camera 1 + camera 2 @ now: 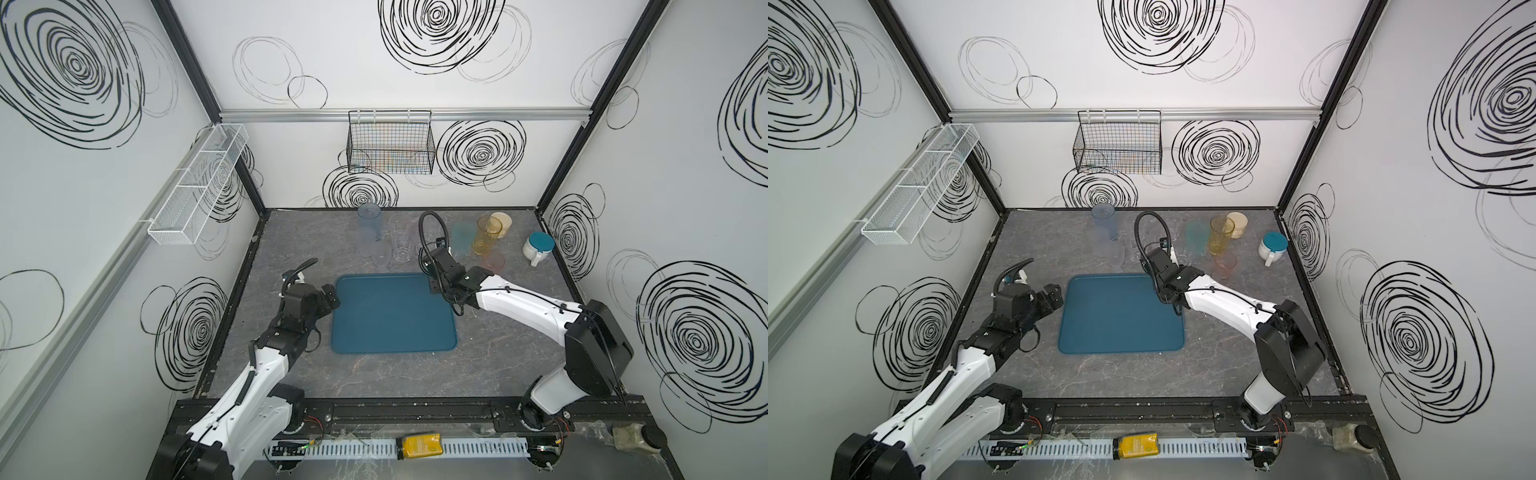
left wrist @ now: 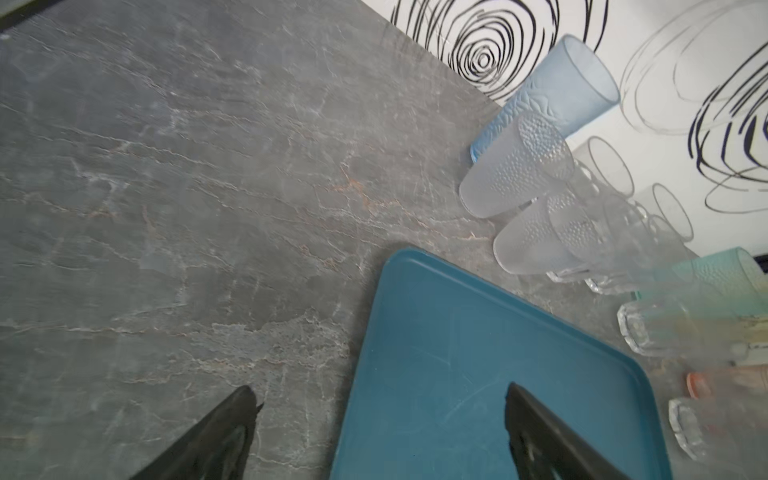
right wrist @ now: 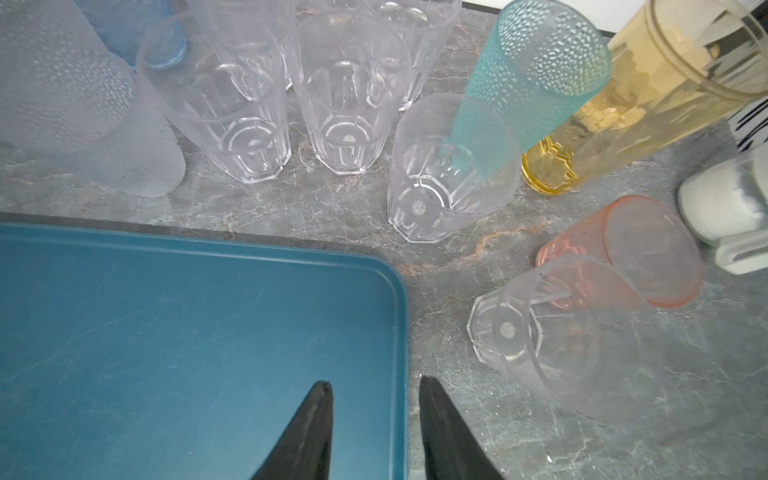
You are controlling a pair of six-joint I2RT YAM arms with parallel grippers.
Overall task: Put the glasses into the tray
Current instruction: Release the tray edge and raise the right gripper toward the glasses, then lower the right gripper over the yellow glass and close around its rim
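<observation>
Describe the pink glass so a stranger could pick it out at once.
Find the central teal-blue tray and go to its far right corner. Just beyond it, in front of the tall amber glass, stands the pink glass. It is the only pink one, and shorter than the amber.

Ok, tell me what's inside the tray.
Nothing: the tray floor is bare, and the glasses are on the counter beyond it. In both top views the right arm covers its far right corner; the right wrist view shows that corner bare too.

Scuffed matt tray [image 3: 166,332], glossy faceted glasses [image 3: 345,124], dimpled frosted tumbler [image 3: 62,91], marbled stone-look tabletop [image 2: 166,166]
</observation>
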